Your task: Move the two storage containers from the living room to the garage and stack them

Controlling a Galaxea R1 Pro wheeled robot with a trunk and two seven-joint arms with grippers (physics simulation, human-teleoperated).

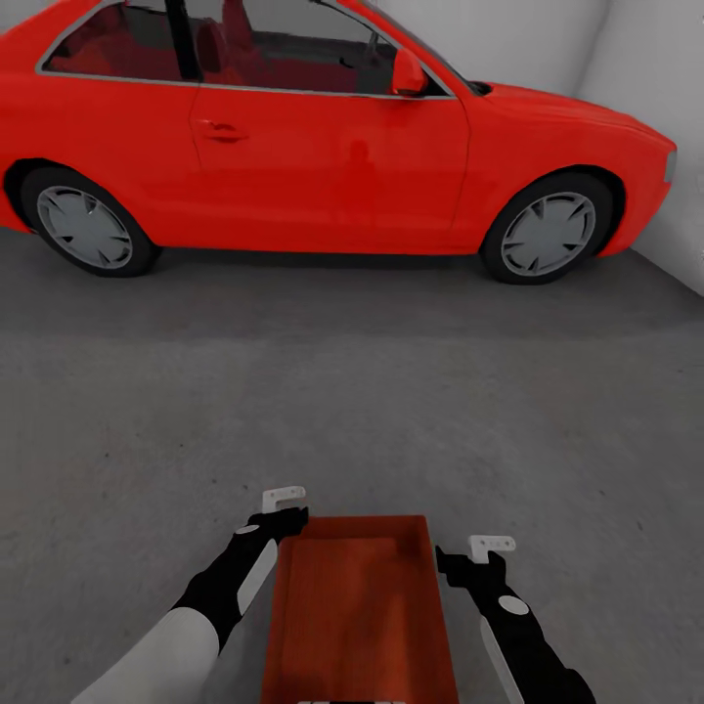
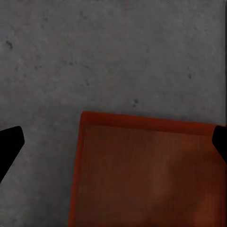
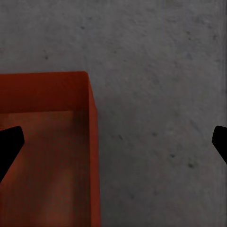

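So the garage floor (image 1: 352,391) is plain dark grey concrete, matt and a bit speckled, with white walls (image 1: 645,59) closing it in at the back right, and a red two-door car (image 1: 323,127) parked side-on across the far end, both grey wheels showing. In the head view, one orange-red storage container (image 1: 357,611) sits low in the middle, right in front of the robot, open top up, its long side running away toward the car. The left gripper (image 1: 286,510) is right at the bin's far left corner, looks like touching or nearly so, and the right gripper (image 1: 479,557) hangs just beside the right wall, a small gap of floor between them. From up here it's hard to say how the jaws stand on either one. Left wrist view: looking down at concrete with one corner of the container (image 2: 146,175) below, the ribbed bottom faintly visible, and the two dark fingertips (image 2: 9,144) way out at opposite edges of the picture, so the jaws are spread wide, holding nothing. Right wrist view is pretty much the same deal: a corner of the bin (image 3: 47,156) with its side wall, concrete next to it, one fingertip (image 3: 9,146) over the bin and the other over bare floor, jaws spread around that wall without pinching it.
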